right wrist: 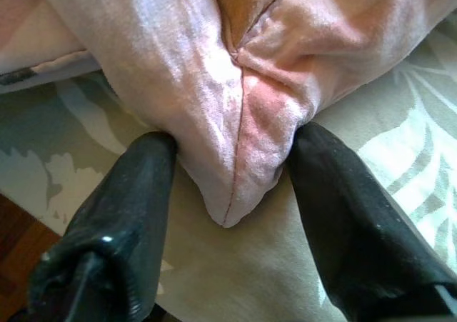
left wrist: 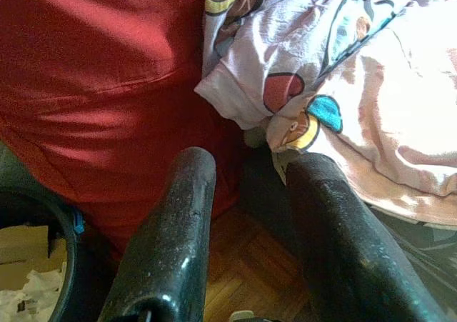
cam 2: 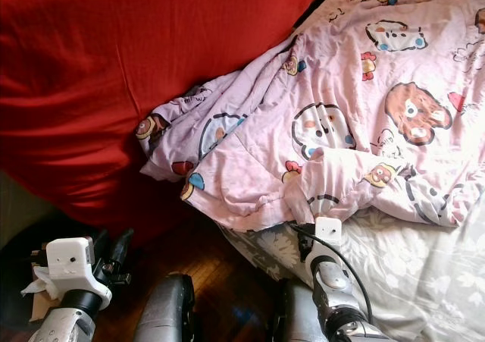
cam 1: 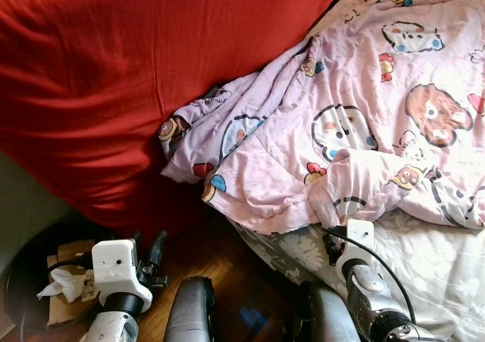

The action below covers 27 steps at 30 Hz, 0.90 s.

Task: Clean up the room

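Across the bed (cam 1: 424, 266) on the right, the pink cartoon-print blanket (cam 1: 364, 114) lies crumpled, its near-left edge spilling off the mattress toward the big red beanbag (cam 1: 114, 76) on the left. The step in hand looks like taking a corner of the blanket to pull it straight. To do it well, the right gripper (right wrist: 232, 215) should close fully on the fold between its fingers, catching only the blanket and not the grey leaf-print sheet (right wrist: 86, 122) under it, then draw the cloth slowly so it spreads flat instead of bunching.

The blanket is thin, soft and heavily wrinkled, printed with bears and cats, with a stitched seam running down the pinched corner. That corner sits at the near edge of the bed, and the right jaws stand apart on either side of it, touching the cloth but not yet clamped.

The left gripper (left wrist: 250, 250) hangs well above the wooden floor (cam 1: 235, 296) near the beanbag, its jaws open and empty. Near left, a dark round bin (cam 1: 23, 274) holds cardboard and tissue.
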Tool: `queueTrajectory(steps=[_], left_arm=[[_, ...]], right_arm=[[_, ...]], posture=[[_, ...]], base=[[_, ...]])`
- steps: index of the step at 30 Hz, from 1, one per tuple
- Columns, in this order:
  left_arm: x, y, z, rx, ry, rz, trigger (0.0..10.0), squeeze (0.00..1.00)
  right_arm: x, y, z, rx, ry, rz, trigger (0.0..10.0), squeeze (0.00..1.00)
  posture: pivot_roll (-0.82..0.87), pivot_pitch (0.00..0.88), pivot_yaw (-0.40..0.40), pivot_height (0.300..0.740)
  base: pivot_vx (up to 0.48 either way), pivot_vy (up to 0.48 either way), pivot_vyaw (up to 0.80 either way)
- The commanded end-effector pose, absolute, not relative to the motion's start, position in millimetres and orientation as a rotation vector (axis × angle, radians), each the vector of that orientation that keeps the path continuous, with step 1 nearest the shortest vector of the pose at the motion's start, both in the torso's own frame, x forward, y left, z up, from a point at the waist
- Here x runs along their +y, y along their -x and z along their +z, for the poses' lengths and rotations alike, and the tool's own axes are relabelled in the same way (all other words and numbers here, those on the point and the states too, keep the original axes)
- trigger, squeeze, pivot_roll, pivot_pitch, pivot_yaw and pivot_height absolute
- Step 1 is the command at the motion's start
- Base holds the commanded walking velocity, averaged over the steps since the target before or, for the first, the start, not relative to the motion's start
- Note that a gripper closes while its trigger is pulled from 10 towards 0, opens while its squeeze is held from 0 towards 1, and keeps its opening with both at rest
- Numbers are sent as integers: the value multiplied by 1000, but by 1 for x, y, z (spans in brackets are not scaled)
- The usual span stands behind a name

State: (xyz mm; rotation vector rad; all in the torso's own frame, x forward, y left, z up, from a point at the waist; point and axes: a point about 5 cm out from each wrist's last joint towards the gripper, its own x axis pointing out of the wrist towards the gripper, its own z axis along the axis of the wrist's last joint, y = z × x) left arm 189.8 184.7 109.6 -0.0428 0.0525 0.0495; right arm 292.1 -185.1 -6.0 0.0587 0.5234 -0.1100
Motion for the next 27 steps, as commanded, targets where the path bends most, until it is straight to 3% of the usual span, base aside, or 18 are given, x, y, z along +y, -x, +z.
queueTrajectory(steps=[1, 16, 25, 27], left_arm=[[188, -185, 108, 74, 42, 65, 10000, 0], [191, -189, 96, 93, 47, 90, 10000, 0], [200, -201, 73, 125, 43, 117, 10000, 0], [202, -208, 63, 141, 46, 122, 10000, 0]], right_arm=[[-185, -282, -16, 574, -71, -117, 0, 0], [-190, -284, -13, 552, -40, -115, 0, 0], [-198, -283, -12, 543, -30, -123, 0, 0], [-201, -282, -12, 535, -42, -137, 0, 0]], posture=[[263, 280, 25, 625], [250, 234, 11, 625], [204, 128, -9, 625], [177, 67, -11, 625]], base=[[0, 0, 0], [0, 0, 0], [0, 0, 0], [0, 0, 0]])
